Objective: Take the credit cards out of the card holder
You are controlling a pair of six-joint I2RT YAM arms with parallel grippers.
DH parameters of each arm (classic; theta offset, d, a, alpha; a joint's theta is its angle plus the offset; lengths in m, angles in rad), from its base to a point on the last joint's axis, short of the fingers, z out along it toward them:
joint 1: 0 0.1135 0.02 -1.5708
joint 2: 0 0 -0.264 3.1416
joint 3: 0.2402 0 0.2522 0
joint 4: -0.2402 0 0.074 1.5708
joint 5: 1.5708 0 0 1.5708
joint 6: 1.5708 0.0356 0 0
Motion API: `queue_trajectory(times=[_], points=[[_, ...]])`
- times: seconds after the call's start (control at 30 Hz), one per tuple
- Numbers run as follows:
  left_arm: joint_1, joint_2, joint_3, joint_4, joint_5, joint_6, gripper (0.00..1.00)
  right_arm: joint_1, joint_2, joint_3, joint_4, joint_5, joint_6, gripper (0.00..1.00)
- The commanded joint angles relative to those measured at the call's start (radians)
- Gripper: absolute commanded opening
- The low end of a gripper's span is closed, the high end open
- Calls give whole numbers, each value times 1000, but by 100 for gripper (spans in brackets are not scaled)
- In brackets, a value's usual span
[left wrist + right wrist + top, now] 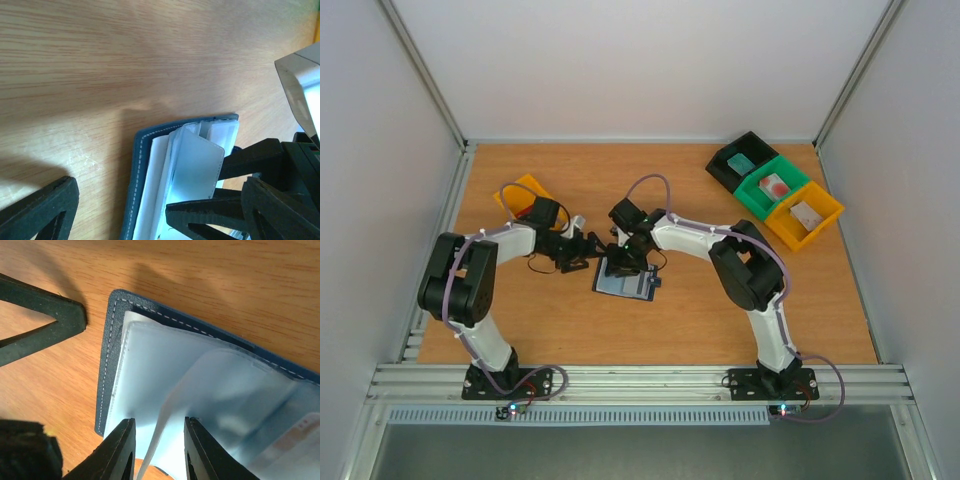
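Observation:
The navy card holder (625,284) lies open on the table between the arms, its pale grey-blue pockets facing up. My left gripper (584,252) is open at its left edge. In the left wrist view (120,201) one finger is on the bare wood and the other (210,214) reaches over the pockets (197,165). My right gripper (629,257) is open above the holder. In the right wrist view (160,423) its jaws stand either side of a raised pocket leaf (172,405) without closing on it. No credit card is clearly seen; only a faint shape shows inside a pocket (299,434).
Black (741,160), green (773,186) and yellow (805,213) bins stand in a row at the back right. Another yellow bin (525,191) sits behind my left arm. The left gripper's finger (47,325) shows beside the holder in the right wrist view.

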Motion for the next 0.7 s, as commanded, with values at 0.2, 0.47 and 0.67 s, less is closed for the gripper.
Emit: queue_trajectory(times=[0.2,0.47,0.67], points=[[-4,-12,24,-24,78,23,92,27,22,179,-45,-13,-29,38],[1,-46,44,-54,46,54,92,28,-142,180,-160,62,-87,44],[1,-39,21,-48,44,72,92,20,-272,101,-305,230,-134,47]])
